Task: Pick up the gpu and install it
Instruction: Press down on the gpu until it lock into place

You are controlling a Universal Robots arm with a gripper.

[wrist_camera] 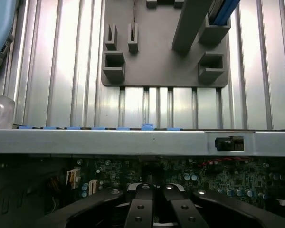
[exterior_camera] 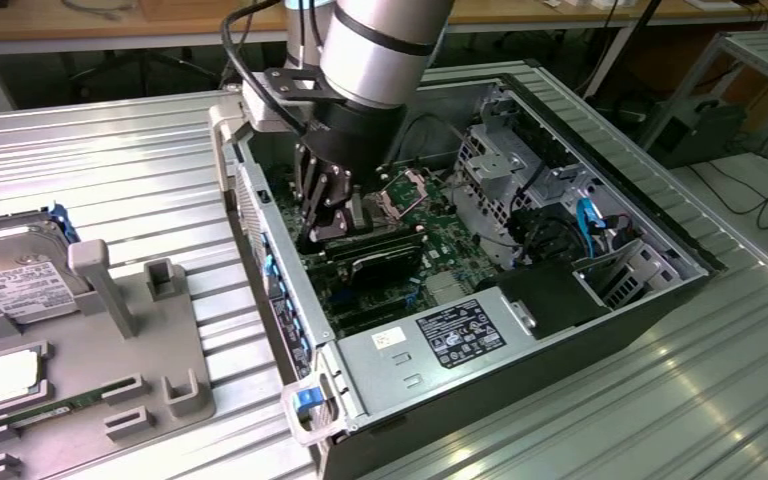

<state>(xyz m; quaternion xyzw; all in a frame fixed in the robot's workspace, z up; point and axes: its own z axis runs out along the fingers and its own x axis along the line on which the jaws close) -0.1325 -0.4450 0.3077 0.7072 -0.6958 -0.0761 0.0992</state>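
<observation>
Inside the open computer case [exterior_camera: 651, 235], a power supply [exterior_camera: 451, 335] carries a dark label, its writing too small to read; off to the exterior view's left, a grey fixture tray [exterior_camera: 157, 370] holds a hard drive [exterior_camera: 17, 275] with a white label, also unreadable. Down over the motherboard [exterior_camera: 458, 235] the gripper [exterior_camera: 328, 232] has its fingers [wrist_camera: 145, 206] pressed together, narrow; below their tips a dark flat card, seemingly the gpu [exterior_camera: 381, 262], lies on the board; whether it's touched, can't tell.
</observation>
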